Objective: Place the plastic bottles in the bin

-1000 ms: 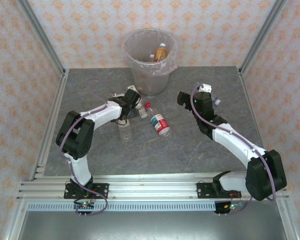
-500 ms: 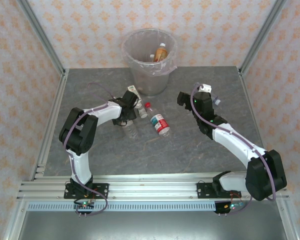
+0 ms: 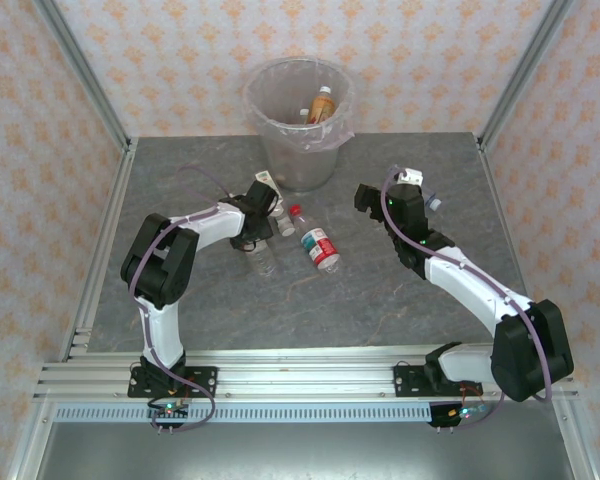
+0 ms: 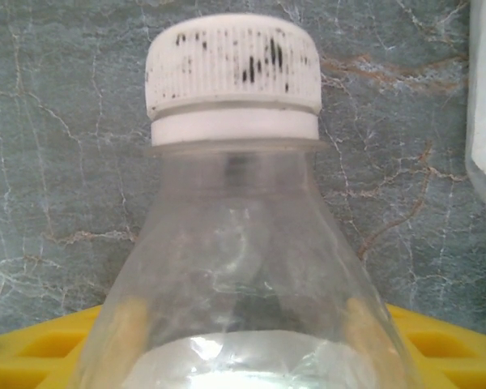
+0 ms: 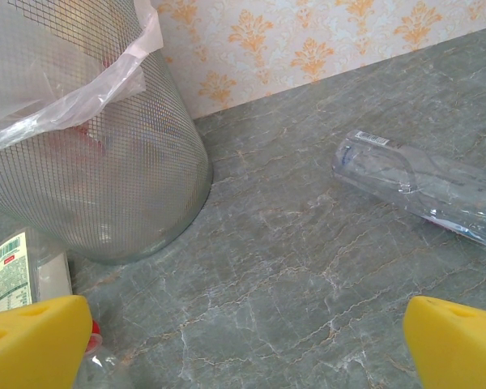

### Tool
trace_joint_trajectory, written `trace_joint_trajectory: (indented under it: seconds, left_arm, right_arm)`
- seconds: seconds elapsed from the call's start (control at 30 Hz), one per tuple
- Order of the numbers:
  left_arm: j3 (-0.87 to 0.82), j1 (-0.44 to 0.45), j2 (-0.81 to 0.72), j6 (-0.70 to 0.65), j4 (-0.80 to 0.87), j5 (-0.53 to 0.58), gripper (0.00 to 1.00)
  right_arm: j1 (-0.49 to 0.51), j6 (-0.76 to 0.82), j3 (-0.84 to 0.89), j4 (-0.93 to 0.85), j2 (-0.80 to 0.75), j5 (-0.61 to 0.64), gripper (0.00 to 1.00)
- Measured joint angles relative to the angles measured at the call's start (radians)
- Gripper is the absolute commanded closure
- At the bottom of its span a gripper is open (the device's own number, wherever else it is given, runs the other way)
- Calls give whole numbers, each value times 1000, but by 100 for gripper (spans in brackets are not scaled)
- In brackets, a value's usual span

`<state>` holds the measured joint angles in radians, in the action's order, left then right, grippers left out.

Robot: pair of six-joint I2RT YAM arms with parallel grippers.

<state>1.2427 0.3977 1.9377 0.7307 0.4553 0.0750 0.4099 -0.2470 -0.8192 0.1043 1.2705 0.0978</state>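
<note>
The left claw (image 3: 259, 232), its arm folded at the elbow, tips down over a clear white-capped bottle (image 4: 235, 243) lying on the desk (image 3: 380, 290) between its fingers; whether it is clenched I cannot tell. The right claw (image 5: 251, 340) hangs spread wide, with the bin (image 5: 105, 186) ahead and to its left.

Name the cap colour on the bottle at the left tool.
White cap, speckled black; left wrist view.

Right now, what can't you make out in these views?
- Left wrist: white-capped bottle blocks the left claw, grip unclear; bottle's base off the bottom edge.
- Right wrist: lying bottle cut by right edge; bin contents blurred by mesh and bag.
- Top: bin wall hides lower contents.
</note>
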Motion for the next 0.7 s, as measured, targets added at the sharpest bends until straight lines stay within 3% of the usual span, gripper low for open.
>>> trace_joint_trajectory:
  seconds: [0.47,0.7]
  left_arm:
    - [2,2,-149,-61,2,-8,46]
    - [126,2,-245,-120,27,36,46]
  right_arm:
    - [0,1,0,0,0,0,1]
    - [0,1,0,-2,-18,0,1]
